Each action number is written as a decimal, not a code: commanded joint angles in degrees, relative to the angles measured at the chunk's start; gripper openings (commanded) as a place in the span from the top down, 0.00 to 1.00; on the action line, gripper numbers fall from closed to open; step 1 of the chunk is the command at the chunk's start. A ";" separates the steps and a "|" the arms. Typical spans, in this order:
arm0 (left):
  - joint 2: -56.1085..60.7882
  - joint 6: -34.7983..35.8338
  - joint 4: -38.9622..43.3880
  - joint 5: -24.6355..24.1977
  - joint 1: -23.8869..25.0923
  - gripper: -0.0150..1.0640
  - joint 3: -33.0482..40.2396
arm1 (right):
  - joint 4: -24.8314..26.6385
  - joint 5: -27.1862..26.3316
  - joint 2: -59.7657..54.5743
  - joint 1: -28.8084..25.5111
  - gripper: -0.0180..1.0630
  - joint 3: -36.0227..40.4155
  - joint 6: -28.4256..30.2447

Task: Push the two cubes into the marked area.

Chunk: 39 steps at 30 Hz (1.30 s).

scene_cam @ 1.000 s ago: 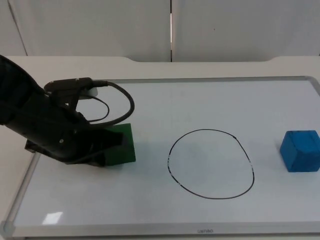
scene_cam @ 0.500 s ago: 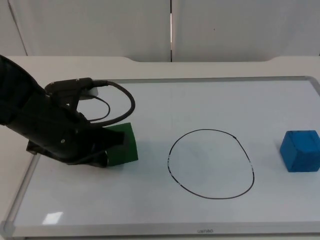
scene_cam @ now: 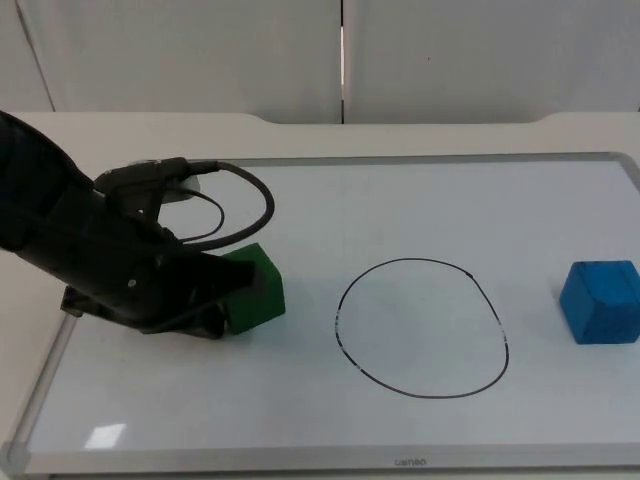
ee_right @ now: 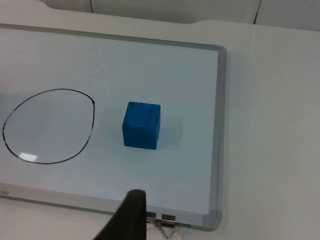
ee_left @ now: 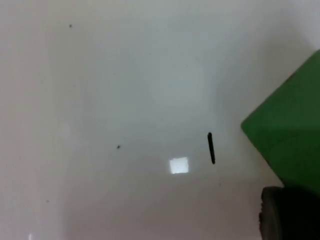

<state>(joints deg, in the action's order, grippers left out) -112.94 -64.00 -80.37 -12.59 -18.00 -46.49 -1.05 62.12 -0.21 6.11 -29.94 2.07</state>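
Left pincer [scene_cam: 222, 300] presses green cube [scene_cam: 256, 287], its fingers hidden beneath the arm.

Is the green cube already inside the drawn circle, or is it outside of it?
Outside. The green cube sits on the whiteboard apart from the black circle, with bare board between them; the left tool is against it.

Lab bench — whiteboard [scene_cam: 420, 200]; partition wall [scene_cam: 200, 50]
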 commanded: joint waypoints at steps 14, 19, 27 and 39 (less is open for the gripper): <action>-0.66 -0.19 -0.70 8.34 -0.60 0.99 -1.51 | -0.26 -0.29 0.21 -0.07 0.01 0.37 -0.06; -1.81 -0.19 -0.70 5.77 -0.74 0.99 -3.85 | -0.26 -0.29 0.21 -0.07 0.01 0.37 -0.06; -2.67 -0.19 -0.57 5.61 -1.28 0.99 -4.11 | -0.26 -0.29 0.21 -0.07 0.01 0.37 -0.06; -3.03 -0.19 -0.15 6.78 -3.20 0.99 -4.11 | -0.26 -0.29 0.21 -0.07 0.01 0.37 -0.06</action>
<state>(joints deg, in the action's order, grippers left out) -115.41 -64.08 -80.77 -5.15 -20.79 -50.69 -1.05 62.12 -0.21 6.11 -29.94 2.16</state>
